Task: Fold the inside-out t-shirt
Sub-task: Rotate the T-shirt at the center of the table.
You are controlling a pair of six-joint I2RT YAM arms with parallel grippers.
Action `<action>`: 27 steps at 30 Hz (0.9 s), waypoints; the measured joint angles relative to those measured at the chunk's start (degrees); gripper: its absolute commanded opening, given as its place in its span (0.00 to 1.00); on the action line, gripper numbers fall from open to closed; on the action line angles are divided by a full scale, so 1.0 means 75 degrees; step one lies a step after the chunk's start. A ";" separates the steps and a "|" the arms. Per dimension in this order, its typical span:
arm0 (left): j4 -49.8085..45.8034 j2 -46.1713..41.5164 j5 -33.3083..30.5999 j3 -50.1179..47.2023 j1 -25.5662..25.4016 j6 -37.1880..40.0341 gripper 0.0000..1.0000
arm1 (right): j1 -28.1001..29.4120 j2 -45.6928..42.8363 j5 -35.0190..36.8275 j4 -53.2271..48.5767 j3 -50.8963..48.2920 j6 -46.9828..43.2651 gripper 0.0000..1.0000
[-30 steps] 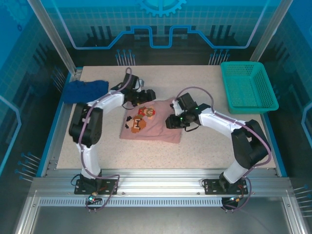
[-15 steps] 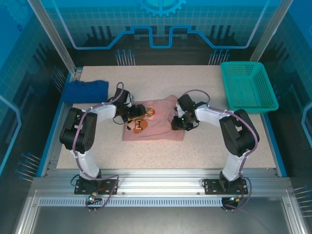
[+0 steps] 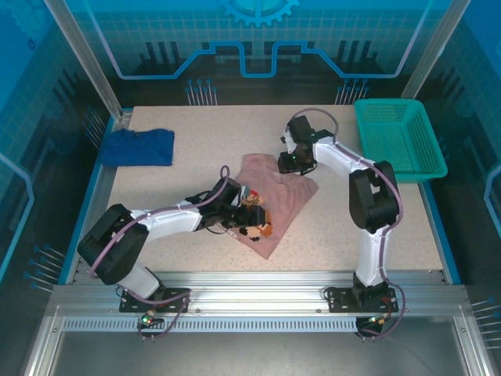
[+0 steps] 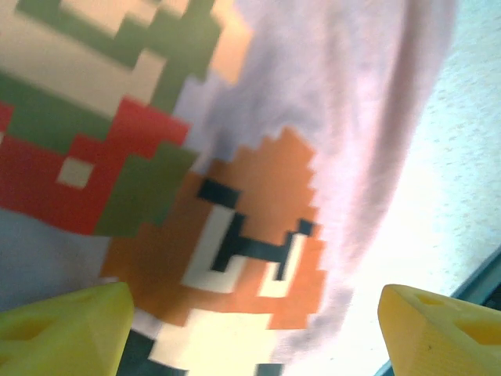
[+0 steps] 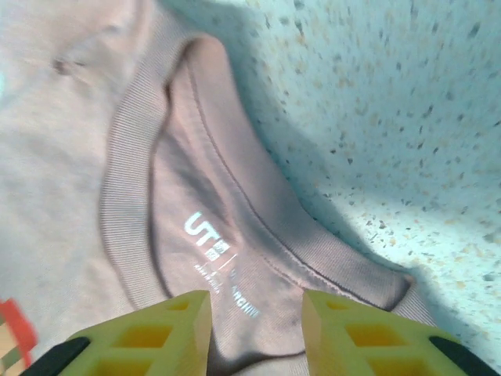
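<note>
Left gripper (image 4: 254,317): we see its 2 yellow fingers spread wide with nothing between them, poised over the pixel print (image 4: 235,227) of the inside-out t-shirt (image 3: 286,192). Right gripper (image 5: 254,301): its jaws stand part-way apart and clamp nothing, just above the ribbed collar (image 5: 125,211). The shirt lies rumpled and skewed at mid-table (image 3: 196,117), print toward the near edge, collar toward the far edge. Around it we note a dark blue cloth (image 3: 139,146) at the far left and a green basket (image 3: 407,177) at the far right, both well apart from the shirt. From overhead we cannot read the white neck label (image 5: 211,239) that the right wrist view resolves. The left arm lies low, forearm reaching rightward. The right arm stretches toward the far side.
</note>
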 measured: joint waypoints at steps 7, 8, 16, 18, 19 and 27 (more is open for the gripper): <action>-0.0041 0.1215 0.0076 0.2095 0.0985 0.0280 0.82 | -0.0256 -0.2017 -0.0583 0.0318 -0.2442 0.0280 0.46; -0.0055 0.1504 0.0143 0.2340 0.1172 0.0358 0.82 | -0.0300 -0.2081 -0.0714 0.0370 -0.2710 0.0376 0.46; -0.0659 0.2541 0.0259 0.2500 0.1804 0.0889 0.81 | -0.0484 -0.1032 -0.1049 0.0670 -0.2838 0.0729 0.40; -0.0478 0.2375 0.0312 0.2226 0.1737 0.0921 0.81 | -0.0568 -0.0606 -0.1052 0.0627 -0.2506 0.0720 0.39; -0.0402 0.2244 0.0341 0.2034 0.1664 0.0915 0.81 | -0.0603 -0.0399 -0.1078 0.0562 -0.2226 0.0702 0.39; -0.0460 0.1224 0.0256 0.1233 0.0857 0.0854 0.83 | -0.0618 0.0099 -0.0688 0.0513 -0.0664 0.0207 0.55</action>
